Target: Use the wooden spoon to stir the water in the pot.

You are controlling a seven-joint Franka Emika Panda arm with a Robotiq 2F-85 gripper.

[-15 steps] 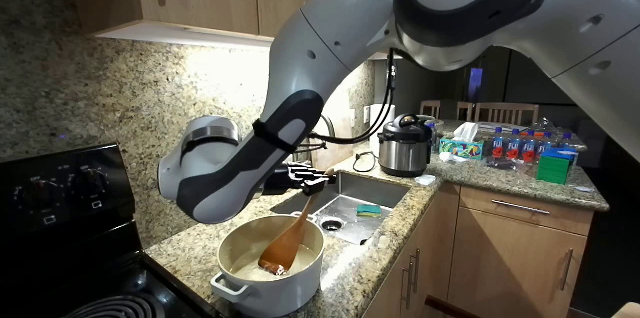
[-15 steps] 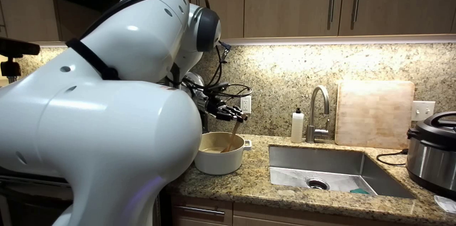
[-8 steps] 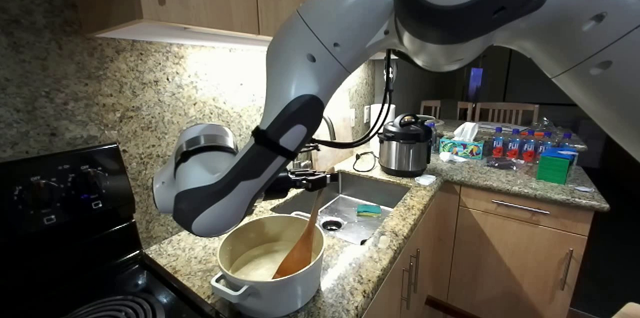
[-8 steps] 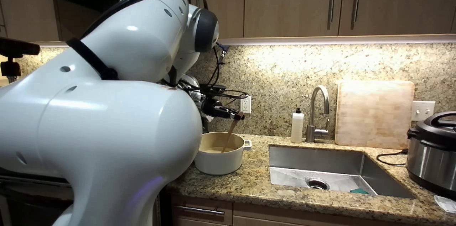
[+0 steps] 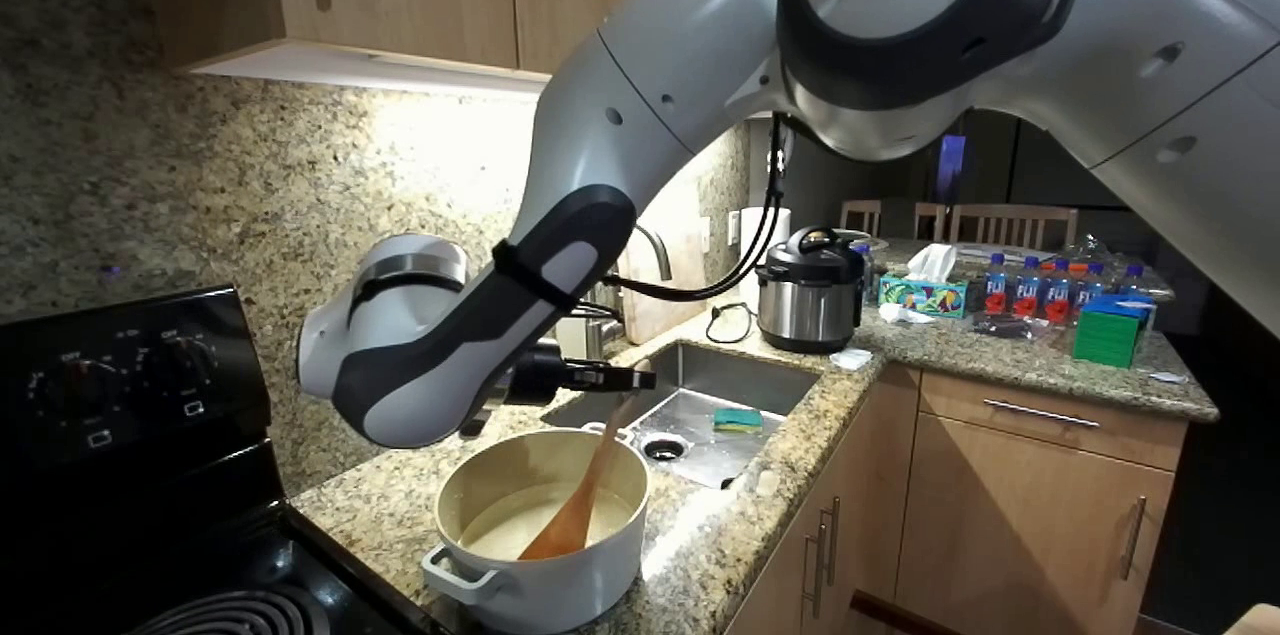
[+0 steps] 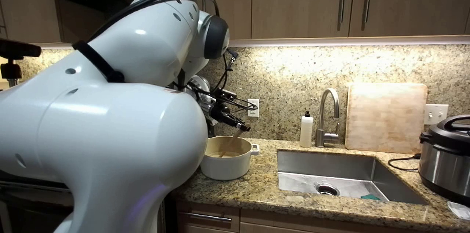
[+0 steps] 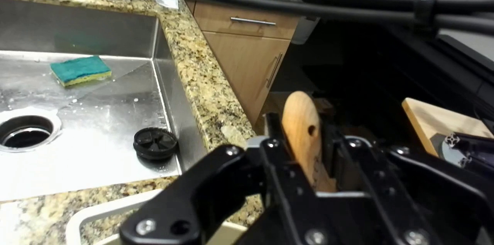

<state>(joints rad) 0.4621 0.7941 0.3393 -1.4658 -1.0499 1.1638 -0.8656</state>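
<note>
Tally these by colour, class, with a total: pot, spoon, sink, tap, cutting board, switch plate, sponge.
White: 2 (pot, switch plate)
Silver: 2 (sink, tap)
Tan or brown: 2 (spoon, cutting board)
Green and yellow: 1 (sponge)
Total: 7

Both exterior views overlook the pot (image 5: 570, 587) and sink (image 6: 312, 163).

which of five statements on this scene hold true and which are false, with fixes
1. The black two-fingered hand grips the long tan wooden spoon. True.
2. The spoon's lower end is inside the round cream-white pot. True.
3. The pot stands on the black electric stove. False: it stands on the speckled granite countertop.
4. A rectangular green-and-yellow sponge lies in the steel sink. True.
5. The spoon lies flat across the pot's rim. False: it slants from the pot up to the hand.
</note>
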